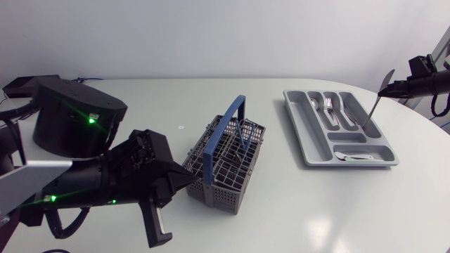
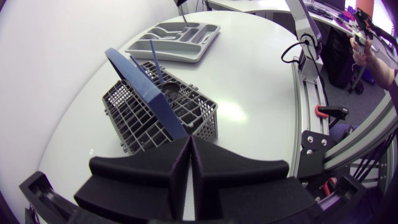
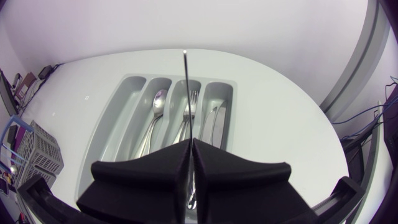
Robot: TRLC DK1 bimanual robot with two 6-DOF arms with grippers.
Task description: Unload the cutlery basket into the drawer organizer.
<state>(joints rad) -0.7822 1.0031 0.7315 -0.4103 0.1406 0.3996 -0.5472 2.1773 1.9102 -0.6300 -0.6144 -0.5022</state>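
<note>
Cutlery basket (image 1: pixel 226 167) sits on the bench (image 1: pixel 316 211) just ahead of the left gripper (image 2: pixel 189 140), whose fingers are pressed flat together with nothing between them. In the head view the left gripper (image 1: pixel 191 180) is well above the bench, tip near the basket's near side but not touching it. The basket is grey wire grid, upright, with its blue handle (image 1: pixel 226 121) raised. Two thin blue-handled pieces (image 2: pixel 154 60) stand up in it beside the handle, and something dark lies lower in the same section, too small to tell what. The right gripper (image 3: pixel 189 144) has its fingers clamped on a knife (image 3: pixel 185 93), which sticks out straight ahead of the fingertips. In the head view the right gripper (image 1: pixel 386 87) is above the far right end of the bench, with the knife (image 1: pixel 371 112) hanging tilted down over the drawer organizer (image 1: pixel 299 135). Knife tip is off the tray, over the long slots; exact slot unclear. The organizer is a grey tray, flat on the bench, well apart from the basket. In its long slots: a spoon (image 3: pixel 158 101), a fork (image 3: pixel 193 99) and a knife-like piece (image 3: pixel 215 122) in the slot next to the forks. One more shiny piece (image 1: pixel 351 156) lies in the crosswise slot at the tray's end.
</note>
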